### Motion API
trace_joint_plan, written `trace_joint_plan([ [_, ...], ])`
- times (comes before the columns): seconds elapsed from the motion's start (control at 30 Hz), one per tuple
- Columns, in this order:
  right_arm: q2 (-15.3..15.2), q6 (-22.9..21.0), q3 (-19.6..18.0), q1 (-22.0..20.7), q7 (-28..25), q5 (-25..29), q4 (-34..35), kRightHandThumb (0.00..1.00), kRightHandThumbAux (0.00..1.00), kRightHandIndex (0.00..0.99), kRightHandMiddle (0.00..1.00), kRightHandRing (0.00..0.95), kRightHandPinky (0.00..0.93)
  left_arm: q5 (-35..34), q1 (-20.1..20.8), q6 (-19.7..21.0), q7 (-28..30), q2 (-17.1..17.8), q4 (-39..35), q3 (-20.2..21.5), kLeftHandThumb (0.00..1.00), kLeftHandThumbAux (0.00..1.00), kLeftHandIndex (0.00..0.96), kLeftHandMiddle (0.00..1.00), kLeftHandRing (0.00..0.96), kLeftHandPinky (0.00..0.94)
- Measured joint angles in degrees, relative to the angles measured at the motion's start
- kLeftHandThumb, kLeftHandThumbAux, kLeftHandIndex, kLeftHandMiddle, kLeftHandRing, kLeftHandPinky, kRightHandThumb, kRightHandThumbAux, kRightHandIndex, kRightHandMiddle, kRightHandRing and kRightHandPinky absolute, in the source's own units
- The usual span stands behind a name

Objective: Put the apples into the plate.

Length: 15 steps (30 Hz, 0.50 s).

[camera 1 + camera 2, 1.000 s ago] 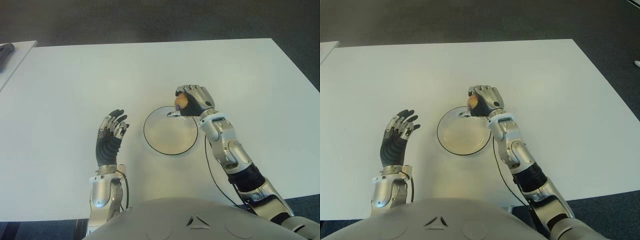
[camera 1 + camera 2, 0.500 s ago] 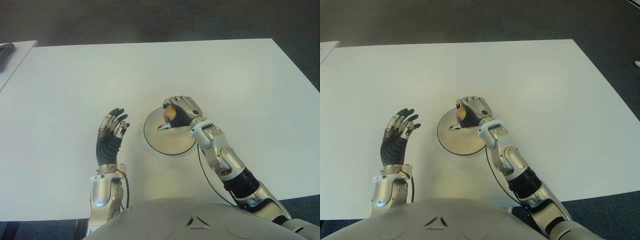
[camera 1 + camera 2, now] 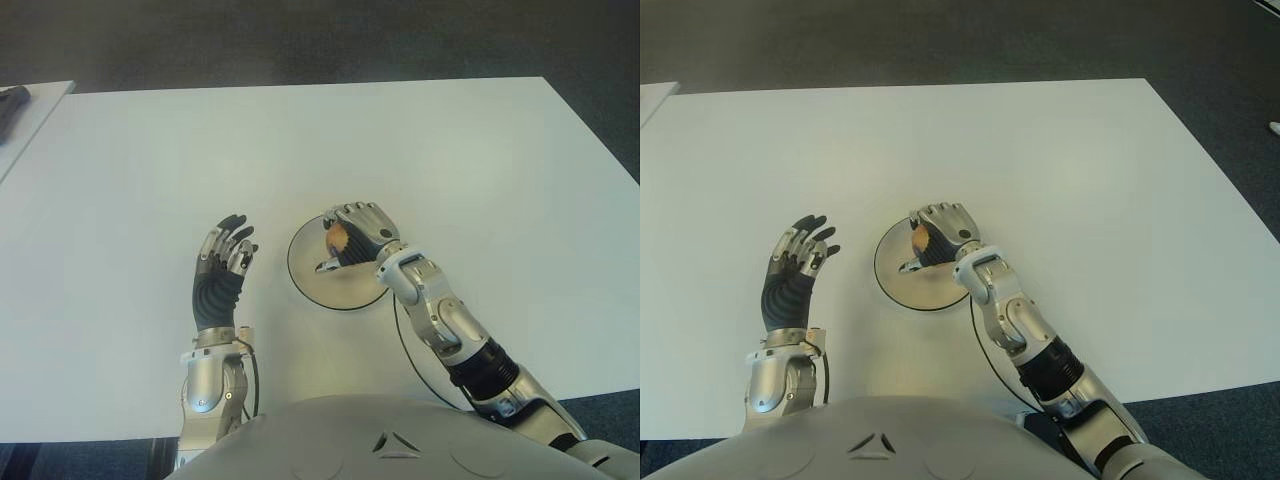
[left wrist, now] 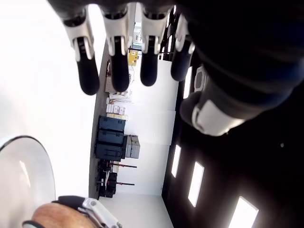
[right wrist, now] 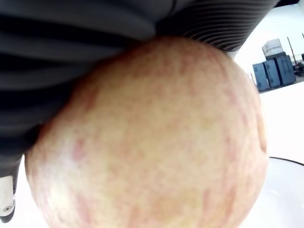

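A big white table (image 3: 430,140) fills the eye views, with dark floor (image 3: 300,40) beyond its far edge and the corner of a second white surface (image 3: 30,100) cut off at the left, carrying a dark object too cropped to make out. Near the middle of the table sits the plate (image 3: 310,282), round and pale with a thin dark rim, and its right half is covered by the arm reaching over it. The right hand (image 3: 352,236) is above the far side of the plate, fingers curled around an apple (image 3: 336,237), and only a sliver of yellow-red skin peeks out between the fingers from above. Whether the apple touches the plate cannot be told from here. The right wrist view is almost all apple (image 5: 156,142), blotchy pink over yellow, pressed against the dark ribbed palm, with a slice of plate rim in one corner. Over on the left, the left hand (image 3: 222,268) shows just beside the plate, on its left, palm-side fingers stretched out and spread, holding nothing; its wrist view shows four straight fingers (image 4: 89,76) mostly against the room beyond the table.
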<state>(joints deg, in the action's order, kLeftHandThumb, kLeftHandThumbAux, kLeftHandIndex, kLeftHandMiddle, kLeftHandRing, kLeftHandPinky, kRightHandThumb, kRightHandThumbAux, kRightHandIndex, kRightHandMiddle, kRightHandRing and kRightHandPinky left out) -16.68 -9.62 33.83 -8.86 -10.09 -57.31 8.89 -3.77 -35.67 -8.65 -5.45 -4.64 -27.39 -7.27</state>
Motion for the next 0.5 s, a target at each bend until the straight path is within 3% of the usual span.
trace_joint_plan([
  [0.03,-0.07,0.05,0.04,0.07,0.02,-0.28,0.00,0.950,0.658,0.405,0.489,0.492,0.668,0.00,0.08,0.00,0.00,-0.01,0.13,0.01,0.296,0.645,0.201,0.189,0.234,0.297],
  [0.1,-0.14,0.15,0.15,0.18,0.68,-1.05,-0.08,0.793,0.693,0.406,0.378,0.358,0.426,-0.01,0.28,0.01,0.00,-0.02,0.43,0.02,0.300,0.646,0.201,0.187,0.229,0.289],
  [0.2,-0.29,0.72,0.37,0.40,3.17,-2.50,-0.31,0.493,0.553,0.189,0.157,0.151,0.184,-0.02,0.51,0.01,0.00,-0.04,0.58,0.04,0.301,0.643,0.198,0.181,0.222,0.277],
  [0.3,-0.80,1.52,0.75,0.39,4.75,-4.02,-0.49,0.341,0.463,0.065,0.051,0.049,0.060,-0.01,0.74,0.01,0.00,-0.05,0.71,0.06,0.293,0.642,0.196,0.175,0.214,0.268],
  [0.5,-2.00,2.29,1.10,0.38,3.65,-5.59,-0.66,0.207,0.354,0.006,0.005,0.005,0.006,-0.01,0.96,0.00,0.00,-0.05,0.91,0.09,0.278,0.647,0.195,0.172,0.210,0.270],
])
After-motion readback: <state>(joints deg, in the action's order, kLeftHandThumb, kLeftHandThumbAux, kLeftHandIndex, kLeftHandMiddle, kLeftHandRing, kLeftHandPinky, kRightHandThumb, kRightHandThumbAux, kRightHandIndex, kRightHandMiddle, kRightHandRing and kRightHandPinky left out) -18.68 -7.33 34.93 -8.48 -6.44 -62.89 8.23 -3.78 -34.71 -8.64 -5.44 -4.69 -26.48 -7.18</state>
